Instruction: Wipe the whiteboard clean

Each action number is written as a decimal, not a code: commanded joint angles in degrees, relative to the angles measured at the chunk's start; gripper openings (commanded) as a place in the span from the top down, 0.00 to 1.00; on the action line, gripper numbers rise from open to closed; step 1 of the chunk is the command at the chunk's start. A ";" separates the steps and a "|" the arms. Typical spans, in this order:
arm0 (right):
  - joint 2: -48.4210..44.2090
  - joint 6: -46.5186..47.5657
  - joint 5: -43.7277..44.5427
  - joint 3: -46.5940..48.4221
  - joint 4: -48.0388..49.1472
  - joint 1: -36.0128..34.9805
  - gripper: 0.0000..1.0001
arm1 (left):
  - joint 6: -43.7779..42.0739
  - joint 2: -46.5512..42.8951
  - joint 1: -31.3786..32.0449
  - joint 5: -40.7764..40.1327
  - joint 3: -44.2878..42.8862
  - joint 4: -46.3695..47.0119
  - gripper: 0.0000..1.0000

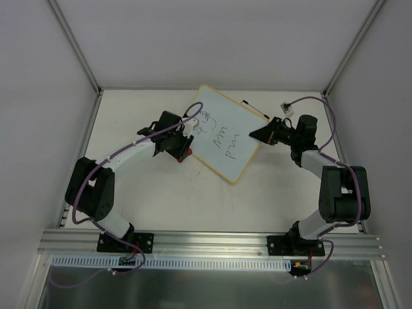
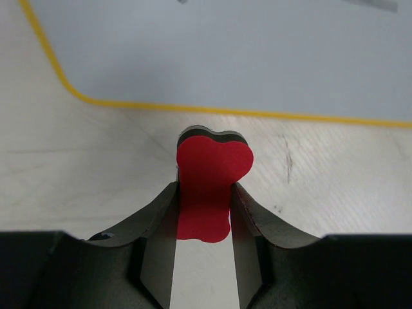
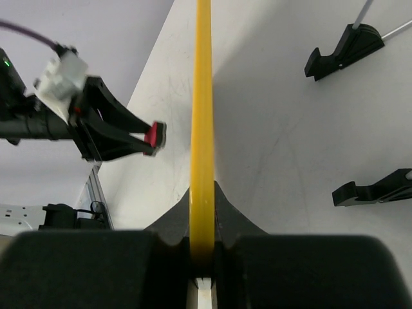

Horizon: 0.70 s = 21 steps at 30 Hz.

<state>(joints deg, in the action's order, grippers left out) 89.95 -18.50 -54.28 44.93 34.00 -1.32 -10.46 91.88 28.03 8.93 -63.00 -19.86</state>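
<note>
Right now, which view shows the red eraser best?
Left wrist: the eraser fills the centre, clamped in the left gripper. Right wrist shows a small red tip; top external only red specks beside the whiteboard.

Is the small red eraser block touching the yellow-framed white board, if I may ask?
Apart: left wrist view shows bare table between red eraser and whiteboard.

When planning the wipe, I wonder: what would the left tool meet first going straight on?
Probably the whiteboard, at its yellow frame, the held red eraser touching first; height unclear.
</note>
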 commanded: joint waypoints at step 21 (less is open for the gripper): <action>-3.73 5.23 1.90 -5.20 1.33 -6.85 1.00 | 19.34 9.20 -8.43 -1.10 -4.76 40.06 0.99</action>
<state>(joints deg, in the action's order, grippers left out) 87.26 -17.78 -52.38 40.51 35.73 -6.85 7.62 100.51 20.86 9.93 -66.19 12.80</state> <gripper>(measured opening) 0.065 0.335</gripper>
